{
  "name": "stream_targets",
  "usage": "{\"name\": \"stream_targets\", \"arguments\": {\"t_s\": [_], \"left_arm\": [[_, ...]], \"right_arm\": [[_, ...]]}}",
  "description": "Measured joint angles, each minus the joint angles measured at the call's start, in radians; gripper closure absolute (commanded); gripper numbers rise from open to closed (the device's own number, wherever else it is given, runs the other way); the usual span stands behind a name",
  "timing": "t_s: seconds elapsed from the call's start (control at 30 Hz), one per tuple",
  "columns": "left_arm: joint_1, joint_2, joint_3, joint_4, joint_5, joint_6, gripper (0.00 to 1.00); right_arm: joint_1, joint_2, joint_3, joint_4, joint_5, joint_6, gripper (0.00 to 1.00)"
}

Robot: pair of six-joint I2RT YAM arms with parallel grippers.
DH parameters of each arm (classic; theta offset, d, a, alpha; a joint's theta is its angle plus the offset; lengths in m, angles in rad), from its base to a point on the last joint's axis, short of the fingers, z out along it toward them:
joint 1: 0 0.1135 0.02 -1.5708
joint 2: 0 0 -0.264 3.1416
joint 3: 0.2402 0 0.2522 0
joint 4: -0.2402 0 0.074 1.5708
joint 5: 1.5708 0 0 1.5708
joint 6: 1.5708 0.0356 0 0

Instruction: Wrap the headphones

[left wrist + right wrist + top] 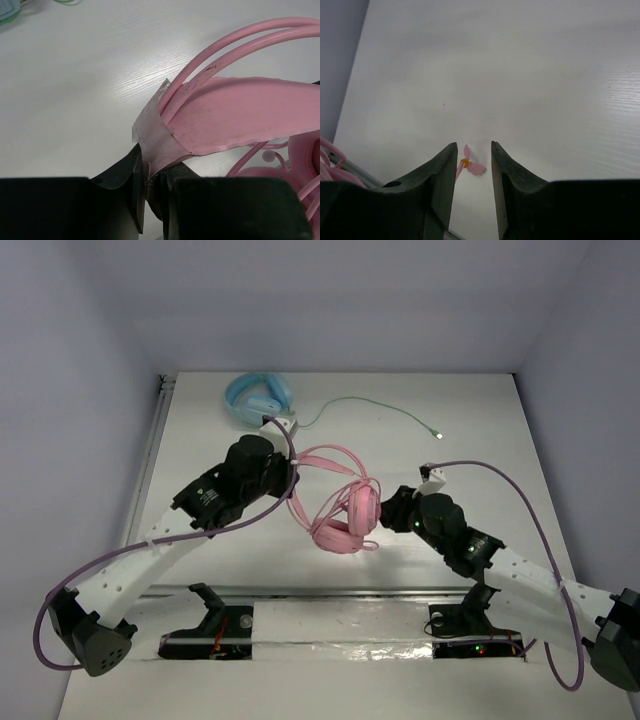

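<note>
The pink headphones (345, 518) are held up above mid-table with the earcups together and the thin double headband (325, 455) arching toward the back left. My left gripper (291, 483) is shut on the flat pink band under the headband wires (225, 115), with its jaws (150, 172) pinching the band's taped end. My right gripper (388, 506) is open just right of the earcups. The cable's small pink plug end (470, 165) hangs in the air between its spread fingers (472, 149), untouched. Loops of pink cable (327, 162) show at the far left of the right wrist view.
Light blue headphones (258, 397) lie at the back left, and their green cable (385, 410) trails right across the back of the table. White walls enclose the table on three sides. A metal rail (350, 592) runs along the near edge.
</note>
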Motion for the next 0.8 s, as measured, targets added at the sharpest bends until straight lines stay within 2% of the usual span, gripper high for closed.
{"name": "stream_targets", "arguments": {"t_s": [0.2,0.4,0.5,0.6,0.67,0.7,0.73,0.8], "left_arm": [[0.016,0.0,0.0,0.013,0.025,-0.024,1.0],[0.06,0.0,0.0,0.045,0.118,-0.049,1.0],[0.102,0.003,-0.001,0.069,0.186,-0.072,1.0],[0.146,0.015,-0.001,0.107,0.254,-0.1,1.0],[0.172,0.03,-0.001,0.132,0.299,-0.121,1.0],[0.184,0.038,-0.001,0.142,0.319,-0.129,1.0],[0.196,0.046,-0.001,0.151,0.341,-0.138,1.0],[0.219,0.059,-0.001,0.164,0.381,-0.154,1.0]], "right_arm": [[0.001,-0.06,-0.121,0.137,-0.023,0.068,0.57],[0.001,-0.108,-0.1,0.106,0.008,0.078,0.61],[0.001,-0.122,-0.09,0.098,0.012,0.081,0.57],[0.001,-0.121,-0.09,0.085,0.02,0.092,0.59],[0.001,-0.114,-0.09,0.074,0.027,0.101,0.66],[0.001,-0.114,-0.092,0.07,0.029,0.106,0.95],[0.001,-0.116,-0.094,0.068,0.03,0.104,1.0],[0.001,-0.132,-0.104,0.068,0.031,0.118,1.0]]}}
